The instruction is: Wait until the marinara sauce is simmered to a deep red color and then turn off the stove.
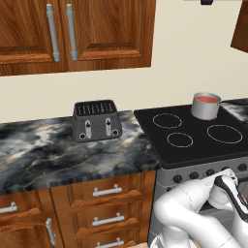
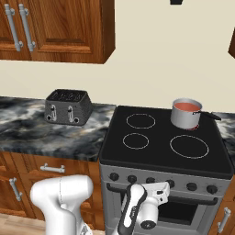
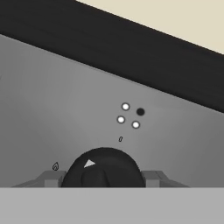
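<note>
Now the claw (image 3: 103, 175) pinches a stove (image 2: 165, 151) knob (image 3: 103, 168), toaster (image 2: 68, 106) well aside.

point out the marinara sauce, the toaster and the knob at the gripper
marinara sauce (image 2: 186, 106), right base view, middle of the red surface in the saucepan
toaster (image 1: 96, 121), left base view, its front face
knob (image 3: 104, 168), hand view, the black dial's face between the fingertips

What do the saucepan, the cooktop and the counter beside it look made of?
Saucepan: brushed silver metal, judging by its grey sheen. Cooktop: glossy black glass, flat with white printed rings. Counter: polished dark marble or a lookalike, with swirling grey-white veins.
</note>
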{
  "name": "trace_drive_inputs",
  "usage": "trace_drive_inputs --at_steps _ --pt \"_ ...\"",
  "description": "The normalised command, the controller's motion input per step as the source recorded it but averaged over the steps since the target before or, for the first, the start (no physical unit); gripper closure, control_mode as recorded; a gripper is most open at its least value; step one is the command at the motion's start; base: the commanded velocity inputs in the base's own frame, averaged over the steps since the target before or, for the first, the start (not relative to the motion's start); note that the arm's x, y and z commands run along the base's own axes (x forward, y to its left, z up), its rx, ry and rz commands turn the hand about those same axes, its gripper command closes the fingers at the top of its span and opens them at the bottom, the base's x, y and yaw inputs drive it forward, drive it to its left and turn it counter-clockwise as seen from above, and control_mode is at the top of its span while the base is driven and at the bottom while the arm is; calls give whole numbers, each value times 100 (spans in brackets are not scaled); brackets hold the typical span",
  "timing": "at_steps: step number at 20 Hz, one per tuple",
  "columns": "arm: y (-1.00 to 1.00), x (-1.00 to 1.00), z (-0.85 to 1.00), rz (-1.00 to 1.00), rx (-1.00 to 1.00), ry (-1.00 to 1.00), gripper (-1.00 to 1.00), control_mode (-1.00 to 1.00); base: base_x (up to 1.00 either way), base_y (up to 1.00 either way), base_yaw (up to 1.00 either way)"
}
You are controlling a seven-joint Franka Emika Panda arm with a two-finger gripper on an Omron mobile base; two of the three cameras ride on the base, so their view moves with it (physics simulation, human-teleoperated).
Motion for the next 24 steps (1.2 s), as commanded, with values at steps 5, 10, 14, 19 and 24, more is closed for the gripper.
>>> trace_drive_inputs --at_steps 5,10,14,19,24 --pt "0 0 0 0 0 0 100 -100 0 0 0" --pt "0 0 0 0 0 0 100 -100 0 0 0" --pt "0 0 0 0 0 0 100 -100 0 0 0" --pt "0 0 0 0 0 0 100 -100 0 0 0" --pt "0 0 0 0 0 0 100 -100 0 0 0"
